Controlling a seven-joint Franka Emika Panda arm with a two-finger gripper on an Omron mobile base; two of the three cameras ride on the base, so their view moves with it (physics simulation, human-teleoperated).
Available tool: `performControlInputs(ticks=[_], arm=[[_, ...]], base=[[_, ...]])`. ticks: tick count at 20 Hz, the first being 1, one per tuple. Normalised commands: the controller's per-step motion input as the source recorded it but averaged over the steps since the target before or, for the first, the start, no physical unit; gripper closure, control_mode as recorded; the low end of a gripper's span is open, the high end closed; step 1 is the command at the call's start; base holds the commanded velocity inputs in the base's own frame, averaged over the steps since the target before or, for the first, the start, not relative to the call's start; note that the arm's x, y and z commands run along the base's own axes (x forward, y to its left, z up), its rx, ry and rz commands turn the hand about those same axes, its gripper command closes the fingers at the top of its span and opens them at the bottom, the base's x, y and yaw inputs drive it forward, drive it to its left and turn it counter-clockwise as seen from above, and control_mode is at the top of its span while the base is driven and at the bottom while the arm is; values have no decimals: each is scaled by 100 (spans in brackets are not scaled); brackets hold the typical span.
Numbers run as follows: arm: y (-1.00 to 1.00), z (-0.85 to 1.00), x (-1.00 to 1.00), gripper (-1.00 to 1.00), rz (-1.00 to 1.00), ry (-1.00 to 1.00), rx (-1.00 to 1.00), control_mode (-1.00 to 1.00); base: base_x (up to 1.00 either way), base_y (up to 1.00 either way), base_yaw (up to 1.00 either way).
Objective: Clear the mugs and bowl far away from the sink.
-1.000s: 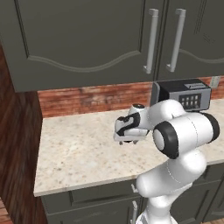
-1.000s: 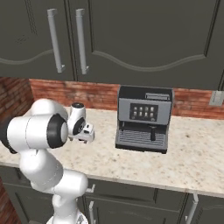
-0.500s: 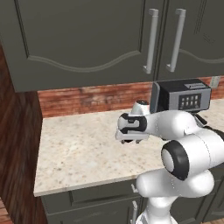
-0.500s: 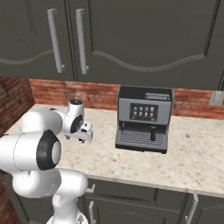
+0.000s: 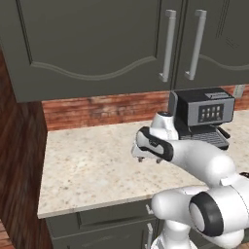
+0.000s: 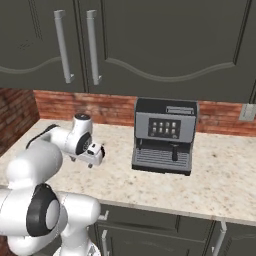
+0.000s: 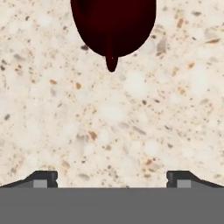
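One mug: the dark maroon mug (image 7: 113,26) lies at the top edge of the hand view, cut off by that edge, its handle pointing down toward the claw.
Mug's place: it rests on the speckled counter (image 7: 113,122), well apart from the fingertips (image 7: 43,178) at the bottom of that view.
Claw: the gripper (image 5: 148,159) has its jaws spread wide, with bare counter between them and nothing clamped.
Claw's position: in the left base view it hangs low over the counter (image 5: 87,170), pointing down, left of the coffee machine (image 5: 204,116).
Other side: in the right base view the gripper (image 6: 94,159) sits just above the counter (image 6: 215,175), left of the coffee machine (image 6: 165,135) and apart from it.
Arm: the white arm (image 5: 194,163) reaches forward from the base and bends down at the wrist.
Background: a brick wall strip (image 6: 110,107) runs behind the counter under dark cupboards (image 5: 97,44) with long metal handles (image 5: 168,46).
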Motion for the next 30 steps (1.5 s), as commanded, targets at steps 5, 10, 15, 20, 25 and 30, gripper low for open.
performControlInputs(ticks=[5,10,15,20,25,30], arm=[[-2,21,-55,-100,-10,0,2,-100],[-6,41,-78,-100,-13,1,6,-100],[-1,48,-71,-100,-14,3,4,-100],[0,58,-51,-100,-13,11,2,-100],[-6,52,-39,-100,-8,9,0,-100],[-13,59,-51,-100,-6,13,0,-100]], base=[[0,0,0],[0,0,0],[0,0,0],[0,0,0],[0,0,0],[0,0,0]])
